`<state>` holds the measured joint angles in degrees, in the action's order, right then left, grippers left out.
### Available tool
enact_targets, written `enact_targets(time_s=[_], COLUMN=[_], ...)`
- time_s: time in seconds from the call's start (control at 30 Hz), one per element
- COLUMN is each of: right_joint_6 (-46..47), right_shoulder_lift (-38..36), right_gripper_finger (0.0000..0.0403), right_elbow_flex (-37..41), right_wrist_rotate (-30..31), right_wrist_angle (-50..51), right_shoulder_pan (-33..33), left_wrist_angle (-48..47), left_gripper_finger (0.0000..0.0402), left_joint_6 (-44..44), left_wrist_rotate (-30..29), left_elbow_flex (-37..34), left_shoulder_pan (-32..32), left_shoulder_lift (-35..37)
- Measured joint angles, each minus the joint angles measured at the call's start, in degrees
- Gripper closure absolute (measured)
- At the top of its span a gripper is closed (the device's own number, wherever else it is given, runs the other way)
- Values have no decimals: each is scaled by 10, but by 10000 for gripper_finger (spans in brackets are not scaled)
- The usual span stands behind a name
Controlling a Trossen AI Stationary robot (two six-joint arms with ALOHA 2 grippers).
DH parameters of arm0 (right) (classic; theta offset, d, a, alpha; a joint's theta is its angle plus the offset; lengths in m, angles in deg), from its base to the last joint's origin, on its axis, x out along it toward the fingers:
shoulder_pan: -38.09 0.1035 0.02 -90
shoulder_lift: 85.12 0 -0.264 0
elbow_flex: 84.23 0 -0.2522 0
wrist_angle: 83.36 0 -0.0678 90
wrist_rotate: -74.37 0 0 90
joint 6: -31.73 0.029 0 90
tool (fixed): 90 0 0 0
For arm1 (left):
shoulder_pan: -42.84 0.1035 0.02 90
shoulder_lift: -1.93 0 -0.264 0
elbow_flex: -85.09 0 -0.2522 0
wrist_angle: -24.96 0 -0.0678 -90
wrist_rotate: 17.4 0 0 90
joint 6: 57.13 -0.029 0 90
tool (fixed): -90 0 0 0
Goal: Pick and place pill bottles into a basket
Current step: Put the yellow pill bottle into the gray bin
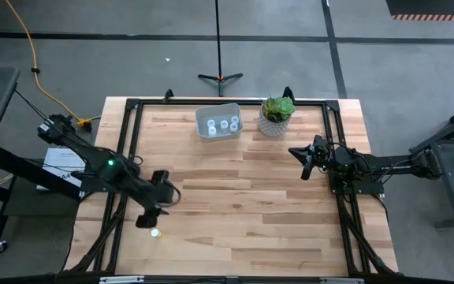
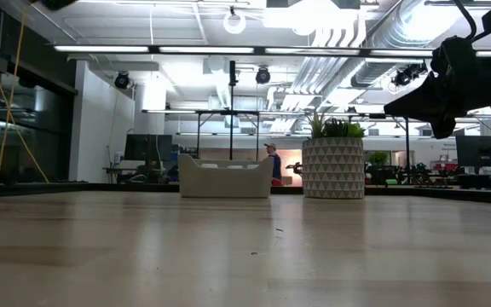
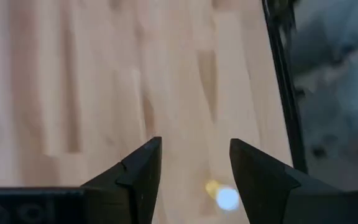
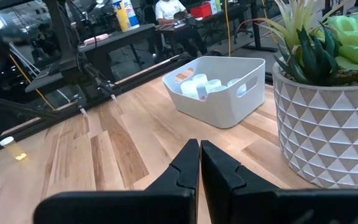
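Note:
One small yellow pill bottle [image 1: 155,233] with a white cap stands alone on the wooden table near its front left. My left gripper [image 1: 148,219] is still high above it, open; in the left wrist view its fingers [image 3: 196,149] stand apart with the blurred bottle [image 3: 227,198] showing between them, untouched. The pale basket [image 1: 218,122] stands at the far middle of the table and holds several white bottles [image 1: 225,124]; these also show in the right wrist view [image 4: 197,84]. My right gripper [image 1: 304,162] waits at the right side, shut and empty [image 4: 199,155].
A green plant in a white patterned pot [image 1: 277,116] stands just right of the basket, close to my right gripper [image 4: 322,124]. A black frame [image 1: 128,142] runs along the table's edges. Bare wood lies between the lone bottle and the basket.

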<state>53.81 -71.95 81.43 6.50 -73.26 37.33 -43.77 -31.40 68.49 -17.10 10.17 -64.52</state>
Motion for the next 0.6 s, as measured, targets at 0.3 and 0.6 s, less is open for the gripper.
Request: enact_targets(time_s=[0.3,0.6], right_joint_6=[2,-5], right_shoulder_lift=[0,0], right_gripper_finger=[396,396], right_elbow_flex=[0,0], right_wrist_rotate=[0,2], right_wrist_angle=[0,0], right_shoulder_pan=[0,0], left_wrist_angle=[35,129], left_gripper_finger=[117,11], left_joint_6=[37,128], left_wrist_rotate=[73,63], left_elbow_flex=[-92,-148], left_shoulder_pan=[-47,-101], left_shoulder_lift=[-33,-43])
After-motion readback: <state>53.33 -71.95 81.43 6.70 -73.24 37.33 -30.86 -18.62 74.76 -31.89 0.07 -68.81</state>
